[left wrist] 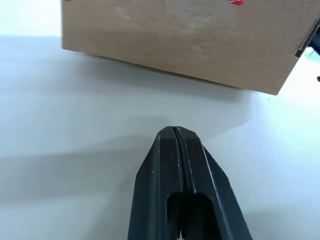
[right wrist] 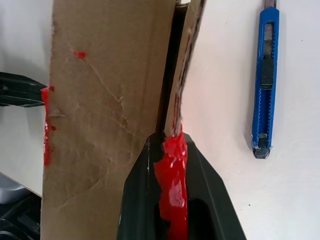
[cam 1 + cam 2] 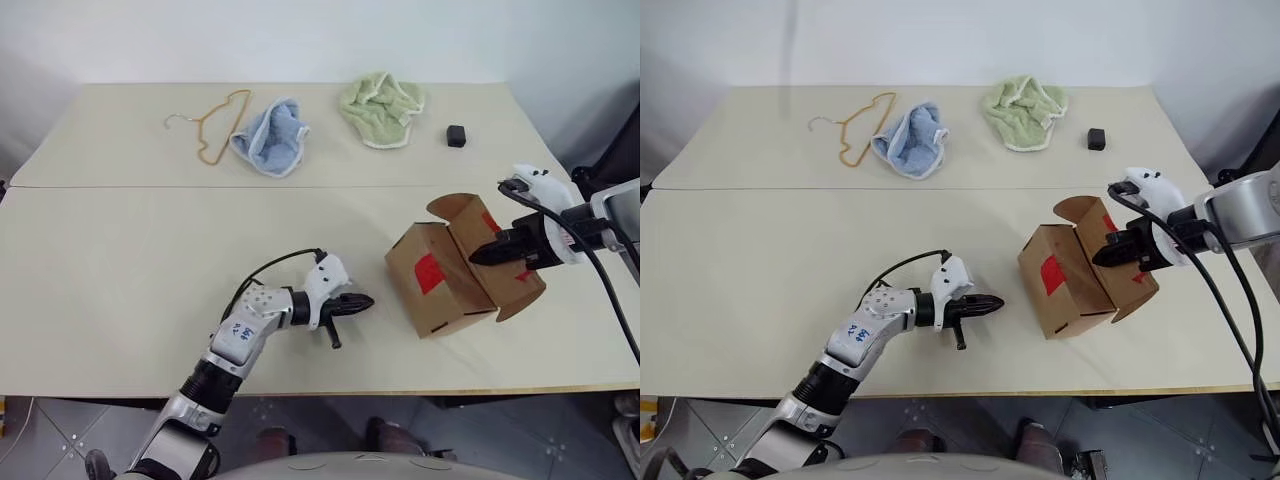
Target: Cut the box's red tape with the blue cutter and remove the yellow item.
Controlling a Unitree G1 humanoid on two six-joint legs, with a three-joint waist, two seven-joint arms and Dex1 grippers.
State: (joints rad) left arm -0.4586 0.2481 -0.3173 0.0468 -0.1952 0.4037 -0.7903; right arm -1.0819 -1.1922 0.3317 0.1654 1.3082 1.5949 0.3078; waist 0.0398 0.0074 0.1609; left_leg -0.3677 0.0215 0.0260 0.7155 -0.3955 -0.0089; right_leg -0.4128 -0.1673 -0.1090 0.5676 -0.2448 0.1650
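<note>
The brown cardboard box (image 3: 440, 275) lies tipped on the table right of centre, its flaps open toward the right. A red tape (image 3: 428, 272) patch shows on its near face. My right gripper (image 3: 490, 252) is shut on a flap edge covered with red tape (image 2: 171, 185). The blue cutter (image 2: 265, 80) lies flat on the table beside the box in the right wrist view. My left gripper (image 3: 355, 302) hovers low to the left of the box, shut with nothing in it; the box wall (image 1: 175, 40) stands a short way ahead of its tips (image 1: 173, 132). The yellow item is hidden.
Along the far side of the table lie an orange-tan hanger (image 3: 215, 125), a light blue cloth (image 3: 272, 137), a green cloth (image 3: 382, 108) and a small black cube (image 3: 456, 135). The table's front edge (image 3: 300, 392) runs just below my left arm.
</note>
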